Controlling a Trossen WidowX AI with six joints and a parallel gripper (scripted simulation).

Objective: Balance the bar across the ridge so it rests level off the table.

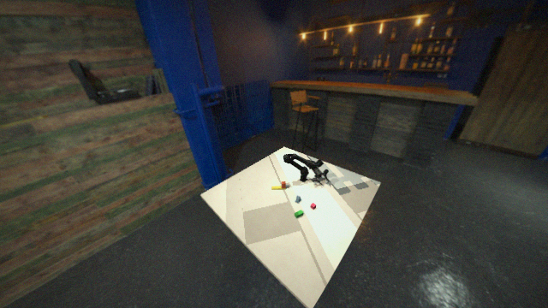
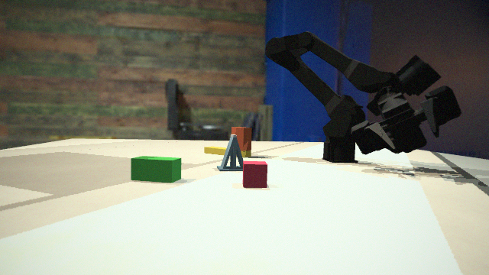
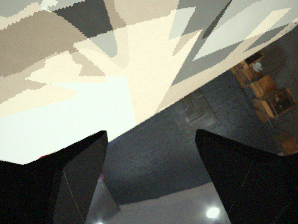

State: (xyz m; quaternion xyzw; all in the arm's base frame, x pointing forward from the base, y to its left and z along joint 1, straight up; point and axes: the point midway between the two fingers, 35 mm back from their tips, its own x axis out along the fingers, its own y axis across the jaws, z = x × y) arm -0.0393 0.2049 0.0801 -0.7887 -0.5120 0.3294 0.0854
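The yellow bar (image 1: 276,187) (image 2: 215,150) lies on the table beside the orange block; its end near the block is partly hidden behind the ridge in the exterior view. The blue-grey ridge (image 1: 298,199) (image 2: 234,143), a triangular stand with a narrow top, stands upright with nothing on it. My gripper (image 1: 322,179) (image 2: 416,142) (image 3: 152,136) is open and empty, tilted above the table on the far side of the arm's base from the bar. Neither bar nor ridge shows in the wrist view.
An orange block (image 1: 283,184) (image 2: 241,138) stands upright at the bar's end. A crimson cube (image 1: 313,206) (image 2: 255,174) and a green block (image 1: 299,214) (image 2: 156,169) lie near the ridge. The table's edge (image 3: 165,106) crosses the wrist view, with the dark floor beyond.
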